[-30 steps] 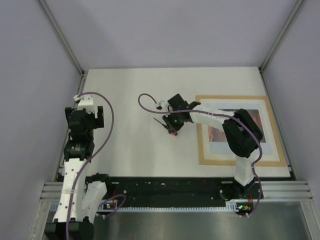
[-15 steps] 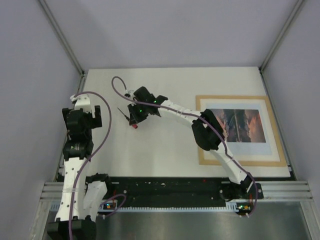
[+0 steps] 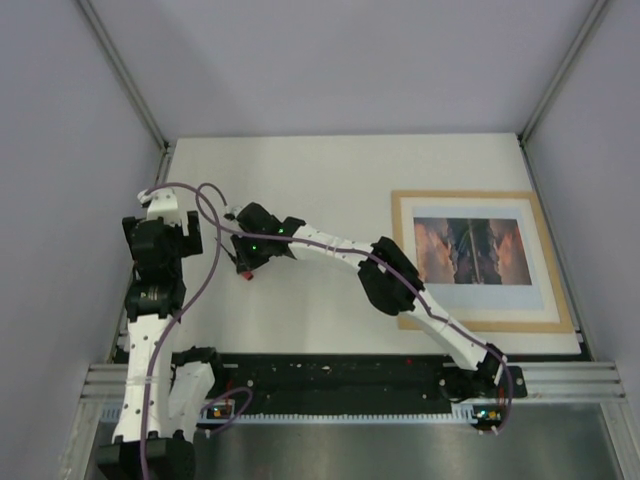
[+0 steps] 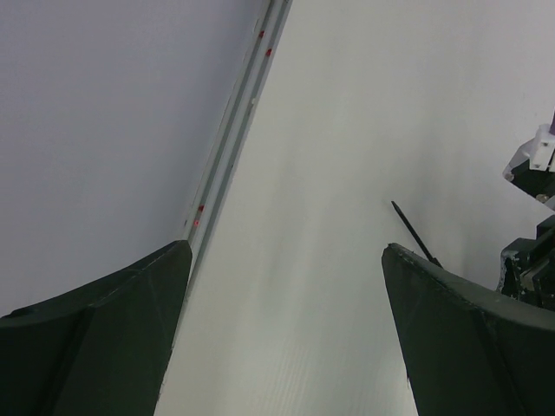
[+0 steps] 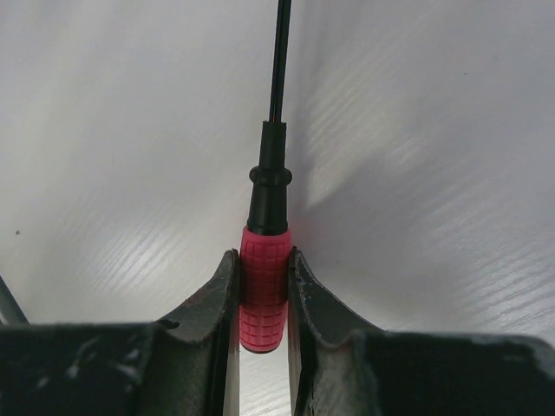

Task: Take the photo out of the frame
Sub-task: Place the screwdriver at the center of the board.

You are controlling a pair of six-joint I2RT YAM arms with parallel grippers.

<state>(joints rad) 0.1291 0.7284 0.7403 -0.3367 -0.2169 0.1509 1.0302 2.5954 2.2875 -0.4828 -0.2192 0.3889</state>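
Observation:
The light-wood frame [image 3: 480, 325] lies flat at the table's right side, with the photo [image 3: 470, 250] of an orange-and-blue mountain scene showing inside its white mat. My right gripper [image 3: 243, 266] [image 5: 263, 260] is far to the left of the frame, stretched low over the table. It is shut on the red handle of a screwdriver [image 5: 270, 191], whose black shaft points away over the bare table. My left gripper [image 3: 165, 215] [image 4: 286, 251] stands open and empty near the table's left edge. In its wrist view the screwdriver shaft [image 4: 412, 232] shows just to the right.
The table's left edge rail [image 4: 230, 143] runs close beside the left gripper. The right arm's purple cable [image 3: 215, 215] loops between the two grippers. Grey walls enclose the table at the left, back and right.
My right arm has swung left across the table with the screwdriver, away from the frame, leaving the whole photo uncovered. The left arm has hardly moved.

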